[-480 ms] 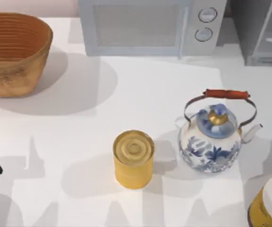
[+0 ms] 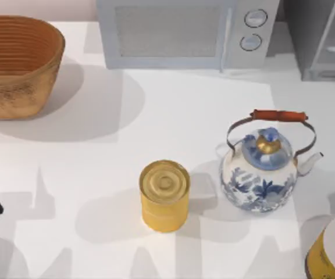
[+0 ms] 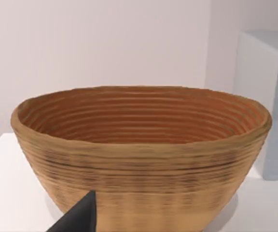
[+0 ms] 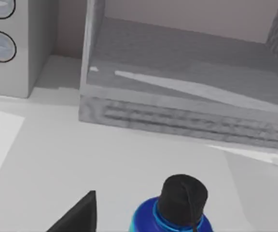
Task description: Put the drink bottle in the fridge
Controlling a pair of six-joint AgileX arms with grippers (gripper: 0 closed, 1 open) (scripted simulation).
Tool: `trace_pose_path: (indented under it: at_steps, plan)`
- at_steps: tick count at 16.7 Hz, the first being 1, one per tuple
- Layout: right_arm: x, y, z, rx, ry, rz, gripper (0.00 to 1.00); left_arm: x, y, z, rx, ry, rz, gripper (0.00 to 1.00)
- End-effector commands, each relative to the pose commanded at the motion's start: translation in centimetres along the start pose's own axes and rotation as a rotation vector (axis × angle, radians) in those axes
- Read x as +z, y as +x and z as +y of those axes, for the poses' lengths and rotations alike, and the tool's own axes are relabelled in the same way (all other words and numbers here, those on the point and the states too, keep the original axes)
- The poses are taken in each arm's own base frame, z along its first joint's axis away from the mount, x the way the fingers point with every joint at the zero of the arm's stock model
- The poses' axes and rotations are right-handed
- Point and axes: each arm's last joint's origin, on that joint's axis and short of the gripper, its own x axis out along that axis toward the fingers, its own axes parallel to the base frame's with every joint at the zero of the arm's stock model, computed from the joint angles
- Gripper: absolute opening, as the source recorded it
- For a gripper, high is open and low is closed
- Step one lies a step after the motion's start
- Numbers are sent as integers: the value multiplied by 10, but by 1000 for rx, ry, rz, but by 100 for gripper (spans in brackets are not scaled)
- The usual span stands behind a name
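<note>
Right gripper [image 4: 144, 212] open and empty before blue drink bottle with black cap [image 4: 177, 208], facing open grey fridge cabinet [image 4: 187, 87] ahead; left gripper's [image 3: 76, 220] jaw state unclear.

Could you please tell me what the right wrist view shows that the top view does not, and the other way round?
Right wrist view alone: the blue drink bottle with its black cap, and the open inside of the fridge. Top view alone: the woven basket, the yellow can and the blue-and-white kettle. Both: the fridge and the microwave with its two dials.
</note>
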Motion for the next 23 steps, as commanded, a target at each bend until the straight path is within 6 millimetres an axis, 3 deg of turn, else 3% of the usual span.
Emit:
trace_pose_path:
  at_steps: [4,8,14,18,23]
  plan:
    - [15,24,-19,22,-157,242,100,0,0,0,0,0,0,100]
    - [30,68,-47,153,-263,457,100,0,0,0,0,0,0,100]
    - [5,123,-86,506,-259,640,100,0,0,0,0,0,0,100]
    - [-5,134,-98,702,-233,588,100,0,0,0,0,0,0,100]
    - [-7,133,-102,782,-229,528,100,0,0,0,0,0,0,100]
